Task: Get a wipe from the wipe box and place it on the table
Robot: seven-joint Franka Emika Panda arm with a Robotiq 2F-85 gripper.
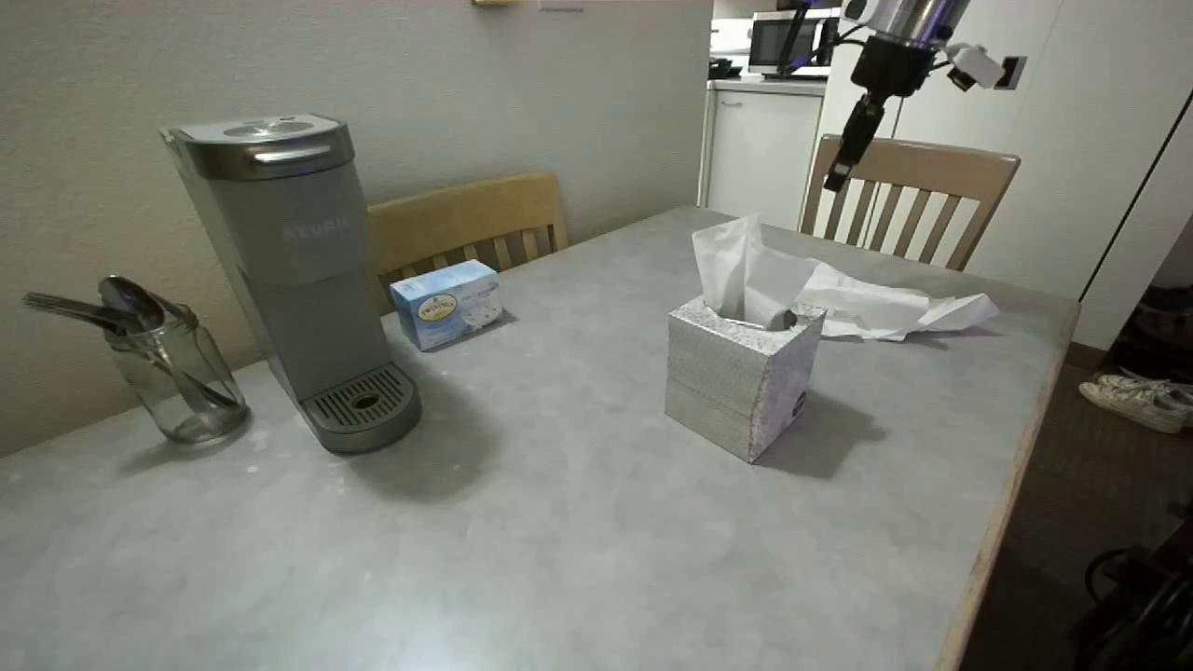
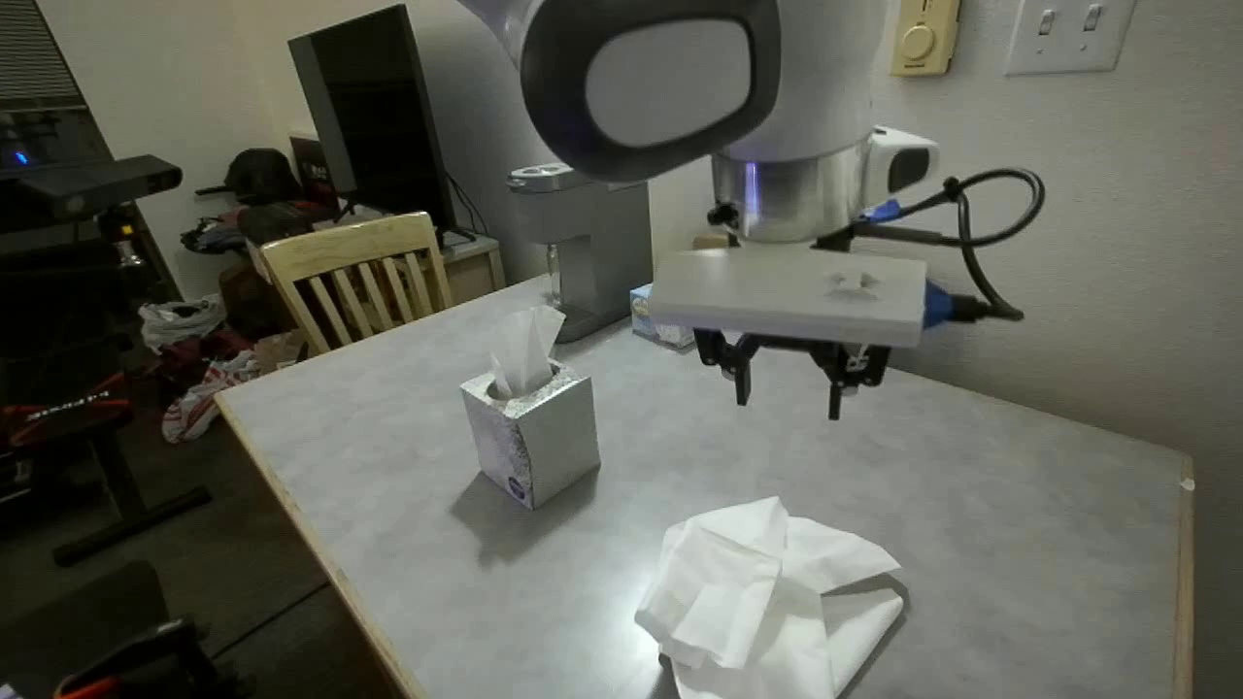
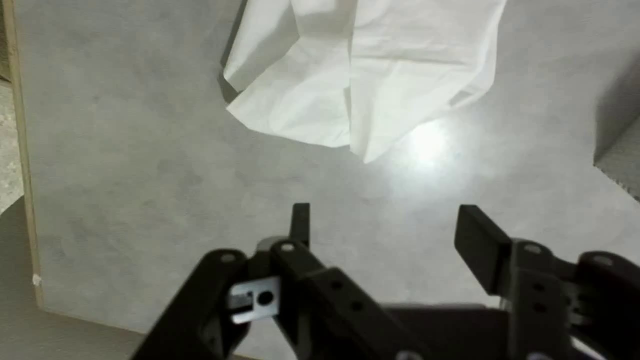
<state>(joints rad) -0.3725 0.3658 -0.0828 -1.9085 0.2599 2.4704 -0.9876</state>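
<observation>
The wipe box (image 1: 713, 387) is a silver-grey cube standing upright on the grey table (image 1: 559, 531); it also shows in an exterior view (image 2: 558, 442) and at the right edge of the wrist view (image 3: 627, 160). A white wipe (image 1: 736, 270) sticks up from its top opening. A crumpled white wipe (image 2: 738, 592) lies spread on the table beside the box, and at the top of the wrist view (image 3: 360, 75). My gripper (image 3: 385, 206) is open and empty, its fingers wide apart. It hangs above the table (image 2: 789, 408), apart from the box and both wipes.
A grey coffee machine (image 1: 312, 270) stands near the wall. A glass jar with cutlery (image 1: 191, 391) and a blue tea box (image 1: 452, 303) stand beside it. Wooden chairs (image 1: 932, 186) (image 2: 359, 282) stand at the table's edges.
</observation>
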